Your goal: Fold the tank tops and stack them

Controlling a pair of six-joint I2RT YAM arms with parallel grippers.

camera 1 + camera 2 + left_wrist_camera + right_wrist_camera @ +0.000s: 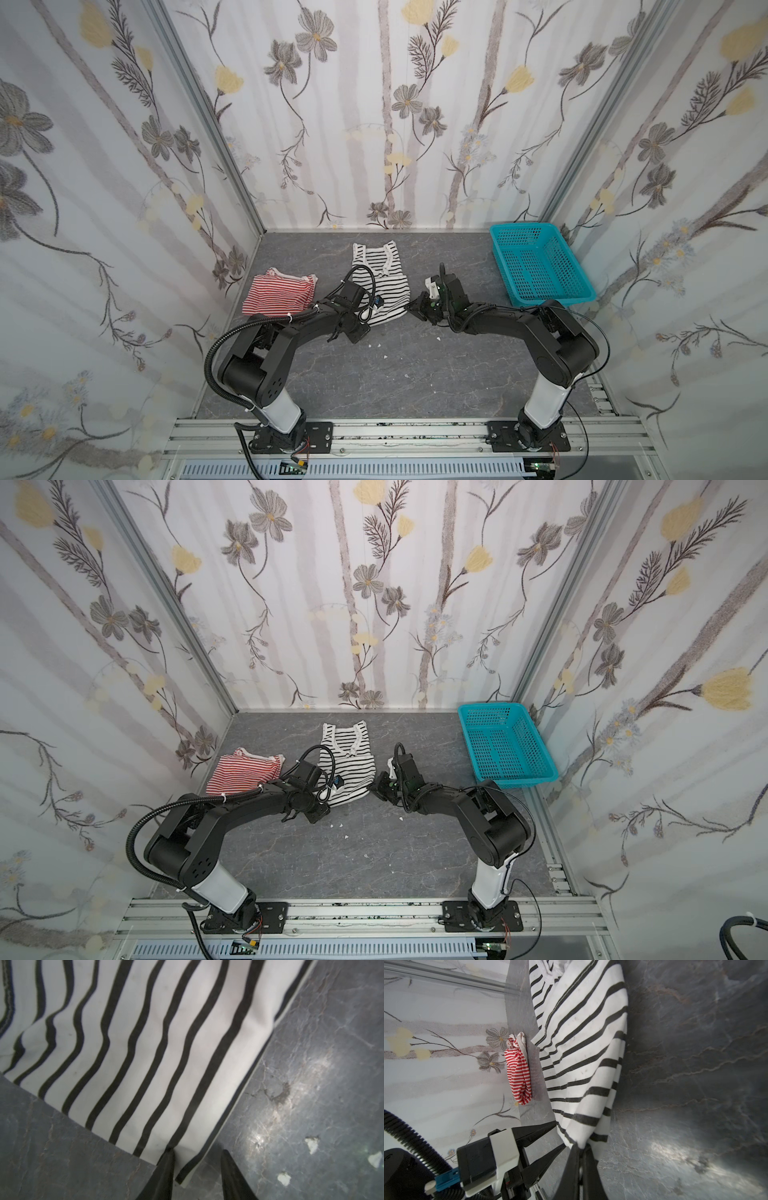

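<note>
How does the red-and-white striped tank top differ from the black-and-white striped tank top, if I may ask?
The red-and-white striped tank top has thin red stripes; the black-and-white striped tank top has bolder black ones. The red one lies folded small, not gripped; the black one is spread out, a corner pinched by the right gripper. Both lie on the grey table.

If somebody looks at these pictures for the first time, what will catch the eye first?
Most striking is the black-and-white tank top spread out in the middle, worked at its near hem from both sides. The right gripper pinches one corner, and the left gripper stands open at the other. A folded red-and-white tank top lies to its left, and a teal basket sits in the far right corner.
</note>
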